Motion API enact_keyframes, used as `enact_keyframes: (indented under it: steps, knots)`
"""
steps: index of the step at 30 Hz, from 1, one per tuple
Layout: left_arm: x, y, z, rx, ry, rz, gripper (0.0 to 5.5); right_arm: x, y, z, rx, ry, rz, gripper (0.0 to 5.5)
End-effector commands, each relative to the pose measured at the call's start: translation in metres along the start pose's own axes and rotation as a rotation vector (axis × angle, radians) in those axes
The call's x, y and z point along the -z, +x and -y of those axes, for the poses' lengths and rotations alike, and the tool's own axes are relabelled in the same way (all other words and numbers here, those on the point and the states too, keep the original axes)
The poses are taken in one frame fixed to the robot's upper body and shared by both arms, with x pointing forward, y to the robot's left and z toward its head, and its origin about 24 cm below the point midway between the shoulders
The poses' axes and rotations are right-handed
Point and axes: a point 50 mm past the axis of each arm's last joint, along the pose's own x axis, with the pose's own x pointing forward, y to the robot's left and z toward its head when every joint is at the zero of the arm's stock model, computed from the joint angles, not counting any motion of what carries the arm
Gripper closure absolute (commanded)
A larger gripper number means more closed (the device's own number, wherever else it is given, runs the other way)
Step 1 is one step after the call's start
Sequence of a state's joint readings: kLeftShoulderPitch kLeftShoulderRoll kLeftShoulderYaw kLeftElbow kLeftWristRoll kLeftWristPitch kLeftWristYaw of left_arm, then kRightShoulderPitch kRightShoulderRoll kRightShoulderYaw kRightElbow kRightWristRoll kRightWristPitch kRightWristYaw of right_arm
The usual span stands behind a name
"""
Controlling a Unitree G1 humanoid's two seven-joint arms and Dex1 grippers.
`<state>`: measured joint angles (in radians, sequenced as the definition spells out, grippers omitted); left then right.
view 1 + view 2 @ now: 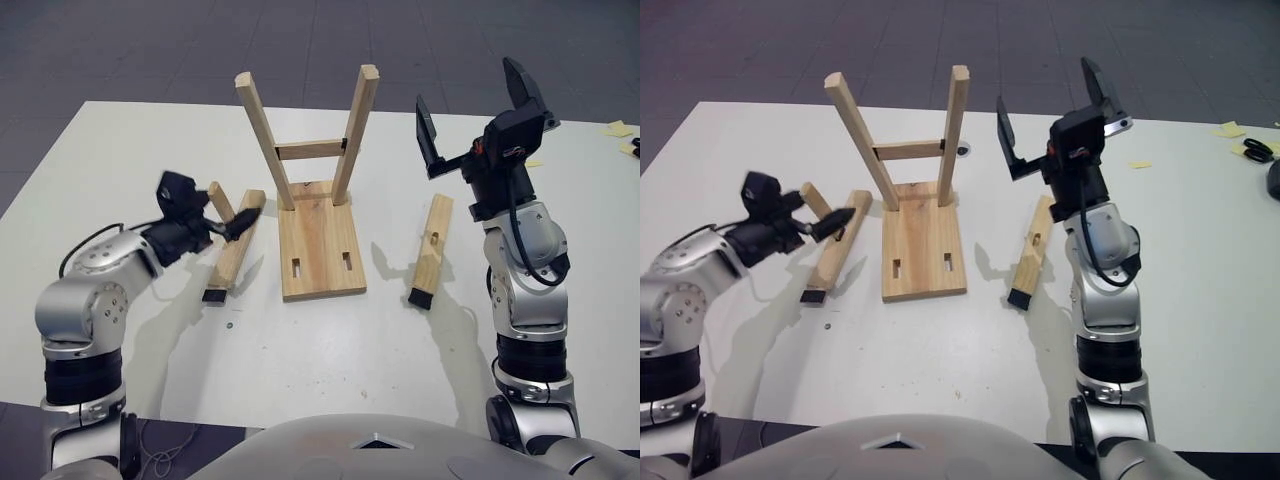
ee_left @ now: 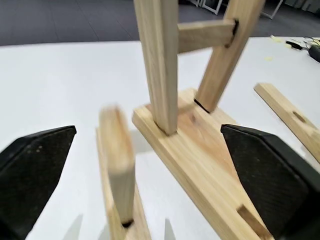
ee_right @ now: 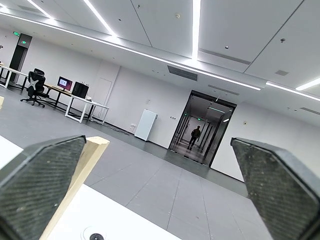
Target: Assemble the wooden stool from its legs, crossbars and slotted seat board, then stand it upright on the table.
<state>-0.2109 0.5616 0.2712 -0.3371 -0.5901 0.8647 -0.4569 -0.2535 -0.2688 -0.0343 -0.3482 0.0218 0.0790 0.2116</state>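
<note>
The slotted seat board lies flat mid-table. Two legs stand upright in its far end, joined by a crossbar. A loose leg with a short crossbar stub sticking up lies left of the board. My left gripper is moving quickly away from this leg, open; in the left wrist view the stub stands between its wide-apart fingers. Another loose leg lies right of the board. My right gripper is raised above that leg, open and holding nothing, pointing upward past an upright leg's top.
A small screw lies on the white table near the left leg's black foot. Yellow notes and dark items sit at the far right edge. A cable hole is behind the upright legs.
</note>
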Motion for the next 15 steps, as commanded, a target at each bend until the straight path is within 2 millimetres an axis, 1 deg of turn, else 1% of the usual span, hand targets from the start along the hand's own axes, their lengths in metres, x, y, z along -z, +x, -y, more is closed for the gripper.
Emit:
enact_keyframes:
  steps: [1, 4, 5, 6, 8, 12, 15]
  knots:
    - [-0.048, 0.0, 0.006, -0.002, 0.027, 0.213, 0.11, 0.0, 0.0, 0.002, -0.002, -0.006, -0.007, 0.1]
    - [-0.075, 0.001, 0.007, -0.029, 0.029, 0.359, 0.11, 0.0, 0.0, 0.001, -0.001, -0.006, -0.008, 0.1]
    - [-0.081, 0.003, 0.007, -0.045, 0.025, 0.401, 0.11, 0.0, 0.0, 0.001, 0.0, -0.006, -0.008, 0.1]
    - [-0.081, 0.007, 0.005, -0.063, 0.006, 0.423, 0.11, 0.0, 0.0, 0.001, 0.001, -0.005, -0.008, 0.1]
    - [-0.069, 0.015, 0.003, -0.079, -0.031, 0.425, 0.11, 0.0, 0.0, 0.0, 0.004, -0.004, -0.008, 0.1]
    - [-0.026, 0.029, -0.001, -0.122, -0.086, 0.352, 0.11, 0.0, 0.002, -0.001, 0.0, 0.002, -0.004, 0.1]
    - [-0.01, 0.033, -0.007, -0.143, -0.085, 0.314, 0.11, 0.0, 0.002, -0.001, -0.003, 0.001, -0.004, 0.1]
